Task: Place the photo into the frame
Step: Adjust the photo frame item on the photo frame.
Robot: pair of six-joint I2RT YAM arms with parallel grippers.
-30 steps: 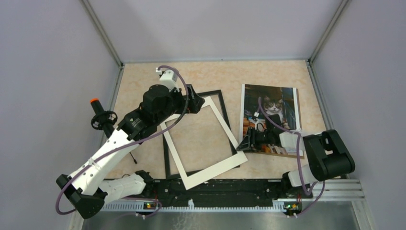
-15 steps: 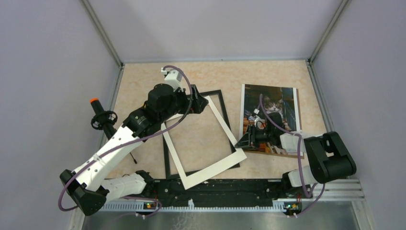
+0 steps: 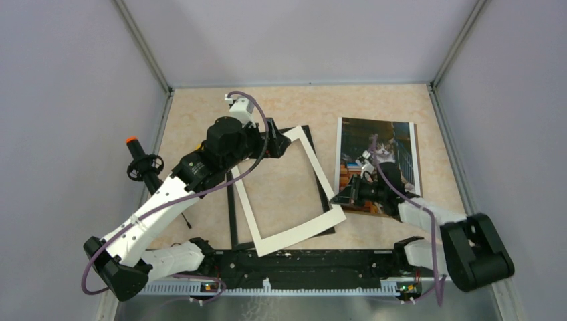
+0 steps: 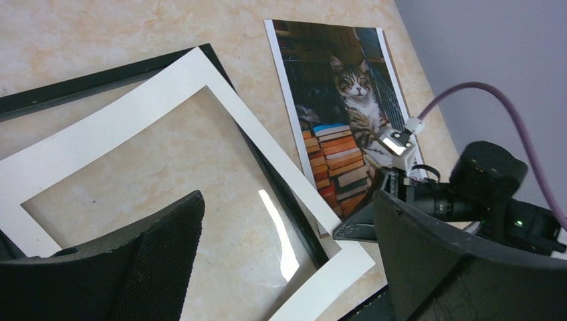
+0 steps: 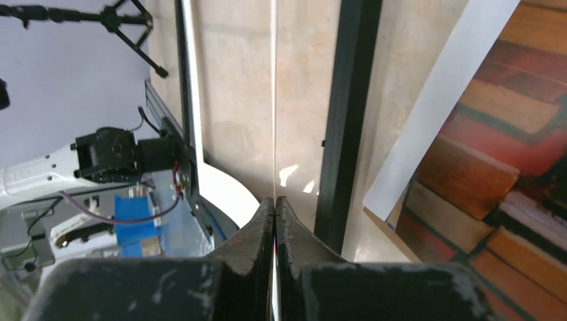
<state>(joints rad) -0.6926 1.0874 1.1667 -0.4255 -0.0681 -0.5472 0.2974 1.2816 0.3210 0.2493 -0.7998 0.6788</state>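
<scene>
The black frame (image 3: 231, 215) (image 4: 100, 75) (image 5: 348, 100) lies flat at mid-table. A white mat board (image 3: 294, 235) (image 4: 120, 130) rests askew on top of it. To its right the cat photo (image 3: 378, 144) (image 4: 337, 73) (image 5: 508, 134) lies face up. My right gripper (image 3: 338, 196) (image 4: 350, 231) (image 5: 275, 200) is low at the mat's right corner, next to the photo's near-left corner. Its jaws are shut on the mat's thin edge, which runs edge-on out of them. My left gripper (image 3: 273, 143) (image 4: 289, 200) hovers open above the frame's far corner, holding nothing.
A sliver of brown cardboard (image 5: 391, 231) shows under the photo's near edge. A small stand with an orange tip (image 3: 137, 160) is at the left wall. Grey walls enclose the table on three sides. The black mounting rail (image 3: 307, 264) runs along the near edge.
My right gripper has shut on the mat's corner, and that arm's elbow has swung out to the near right. The mat has turned slightly. The left gripper has barely moved, still open.
</scene>
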